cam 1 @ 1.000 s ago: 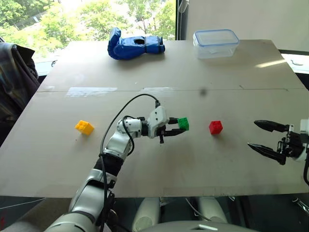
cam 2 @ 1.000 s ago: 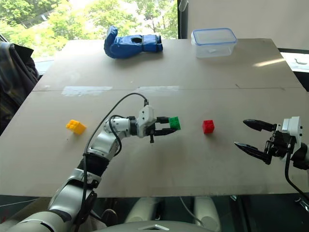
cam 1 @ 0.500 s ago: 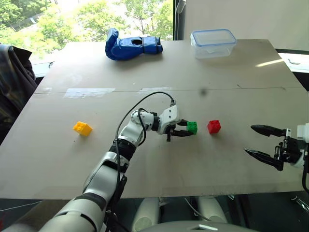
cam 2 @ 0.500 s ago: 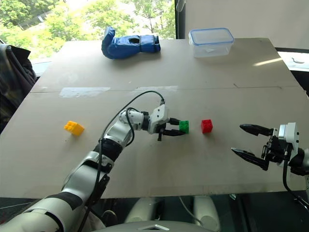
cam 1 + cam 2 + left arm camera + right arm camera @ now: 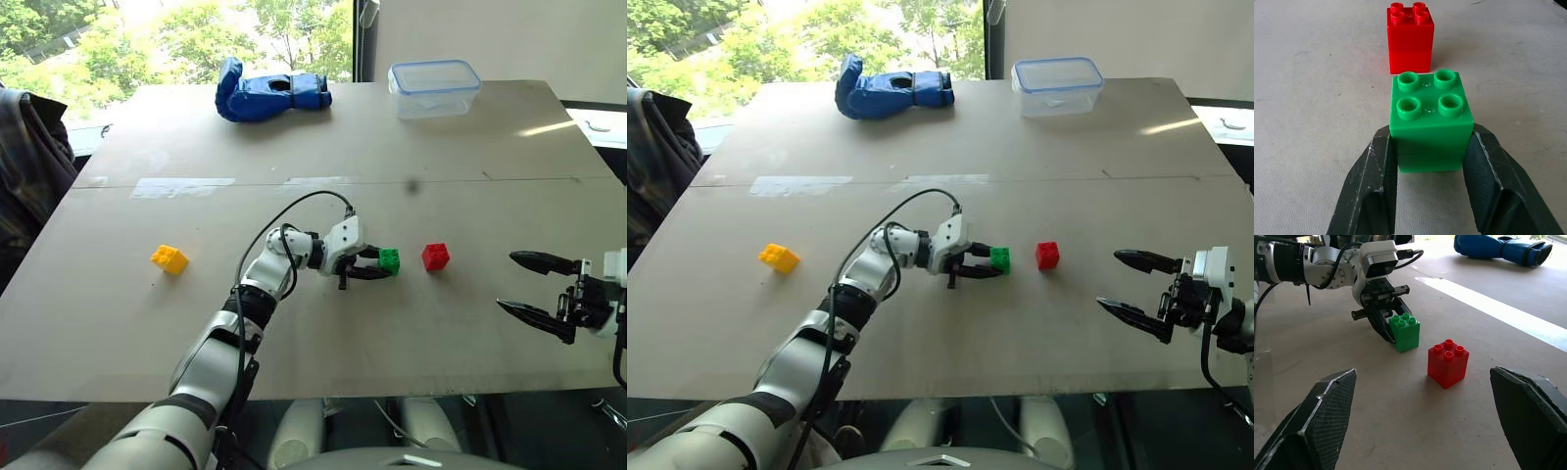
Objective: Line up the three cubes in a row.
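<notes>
Green cube (image 5: 1430, 120) upright, studs up, clamped in left gripper (image 5: 377, 265) jaws; right gripper (image 5: 534, 286) jaws wide, empty.

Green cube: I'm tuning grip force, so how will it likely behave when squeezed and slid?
The green cube, clamped between the left gripper's fingers, looks like rigid moulded plastic, so probably stiff and light. Its glossy sides may slip. Flat-based, it should slide rather than roll.

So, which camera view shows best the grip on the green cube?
The left wrist view: the green cube sits close up between the left gripper fingers. The right wrist view shows it smaller, from the side, near the red cube. The eye views show it tiny.
</notes>
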`<action>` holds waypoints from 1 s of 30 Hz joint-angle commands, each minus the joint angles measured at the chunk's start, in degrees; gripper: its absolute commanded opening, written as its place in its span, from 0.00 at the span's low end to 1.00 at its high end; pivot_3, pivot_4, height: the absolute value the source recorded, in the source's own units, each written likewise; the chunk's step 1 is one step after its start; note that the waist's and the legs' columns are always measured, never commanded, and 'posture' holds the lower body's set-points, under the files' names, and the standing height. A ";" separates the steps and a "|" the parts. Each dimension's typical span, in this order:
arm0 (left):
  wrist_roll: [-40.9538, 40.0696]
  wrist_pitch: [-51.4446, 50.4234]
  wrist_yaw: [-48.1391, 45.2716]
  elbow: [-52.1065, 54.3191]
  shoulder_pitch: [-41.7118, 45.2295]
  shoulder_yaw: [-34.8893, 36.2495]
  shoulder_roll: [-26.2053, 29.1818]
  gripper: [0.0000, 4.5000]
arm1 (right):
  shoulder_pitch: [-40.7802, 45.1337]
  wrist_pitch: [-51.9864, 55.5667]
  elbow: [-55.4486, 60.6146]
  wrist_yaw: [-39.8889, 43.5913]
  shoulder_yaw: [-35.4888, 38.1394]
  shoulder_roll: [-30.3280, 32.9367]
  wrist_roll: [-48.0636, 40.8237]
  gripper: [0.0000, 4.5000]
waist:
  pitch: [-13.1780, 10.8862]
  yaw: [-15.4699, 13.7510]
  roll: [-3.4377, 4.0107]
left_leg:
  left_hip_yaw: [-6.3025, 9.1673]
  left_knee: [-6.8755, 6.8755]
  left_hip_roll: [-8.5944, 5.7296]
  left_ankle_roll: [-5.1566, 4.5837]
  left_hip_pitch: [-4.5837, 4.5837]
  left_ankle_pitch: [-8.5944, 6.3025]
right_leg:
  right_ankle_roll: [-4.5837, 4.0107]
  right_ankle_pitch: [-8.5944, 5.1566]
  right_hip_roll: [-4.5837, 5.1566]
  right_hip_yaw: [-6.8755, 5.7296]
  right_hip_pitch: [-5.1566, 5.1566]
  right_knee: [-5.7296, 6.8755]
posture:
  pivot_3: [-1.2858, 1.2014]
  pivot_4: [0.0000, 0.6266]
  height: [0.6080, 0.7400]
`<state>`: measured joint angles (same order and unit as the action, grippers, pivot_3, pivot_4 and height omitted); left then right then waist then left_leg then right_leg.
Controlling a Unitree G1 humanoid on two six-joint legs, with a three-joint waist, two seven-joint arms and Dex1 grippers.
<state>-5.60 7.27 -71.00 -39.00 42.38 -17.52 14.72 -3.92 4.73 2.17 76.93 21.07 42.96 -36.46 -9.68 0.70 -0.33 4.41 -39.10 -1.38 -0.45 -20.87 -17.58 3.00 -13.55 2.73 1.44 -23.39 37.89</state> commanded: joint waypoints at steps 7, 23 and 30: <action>0.68 -0.30 0.66 0.23 -0.23 0.64 -0.52 0.60 | 0.69 -2.06 -1.22 1.49 1.44 0.90 -0.06 1.00 | 0.00 -0.02 0.00 | 0.04 -0.05 -0.01 0.00 0.02 0.00 | 0.01 0.00 0.00 -0.03 0.04 0.02 | 0.52 0.24 1.00; 1.86 2.07 0.66 -2.68 0.91 1.09 0.29 0.99 | 2.20 -3.65 -3.89 2.67 0.74 0.75 0.71 1.00 | 0.00 0.03 0.00 | 0.04 -0.05 -0.01 0.00 0.03 0.00 | 0.01 0.00 0.00 -0.03 0.04 0.02 | 0.52 0.24 1.00; 2.79 3.43 4.47 -6.44 3.05 2.47 -0.59 0.99 | 2.14 -3.64 -3.42 2.60 0.60 0.36 0.84 1.00 | 0.00 0.03 0.00 | 0.03 -0.07 -0.01 0.00 0.03 0.00 | 0.01 0.01 0.00 -0.03 0.04 0.04 | 0.52 0.24 1.00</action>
<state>-3.37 9.60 -67.67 -44.75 44.67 -16.13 14.14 -2.06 1.87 -2.41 79.29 21.04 43.03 -35.15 -9.68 0.73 -0.33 4.44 -39.17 -1.39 -0.46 -20.84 -17.58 3.01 -13.54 2.73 1.41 -23.35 37.94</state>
